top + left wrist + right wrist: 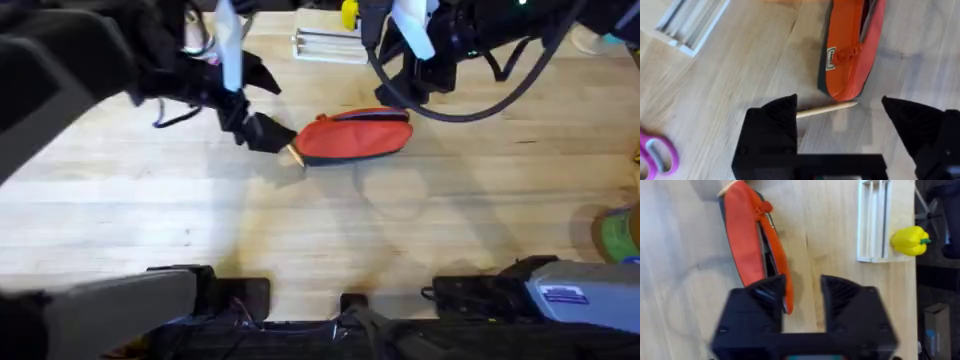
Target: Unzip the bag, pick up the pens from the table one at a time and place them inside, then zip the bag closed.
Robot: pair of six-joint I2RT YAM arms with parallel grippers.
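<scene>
The red-orange bag (355,135) lies lengthwise at the middle of the table (300,230). In the right wrist view the bag (742,240) has its zipper parted, showing a dark slit. One pen (827,108), a slim tan stick, lies flat on the wood just off the bag's (852,45) left end; its tip (295,155) pokes out below my left gripper (272,135). The left gripper (839,101) is open wide, straddling the pen from above. My right gripper (802,292) is open over the bag's right end, its fingers (767,295) beside the fabric edge.
A white rack (330,45) and a yellow toy pepper (910,240) sit at the table's far side. Pink-handled scissors (657,155) lie left of the pen. A green object (622,235) is at the right edge. Bare wood stretches in front of the bag.
</scene>
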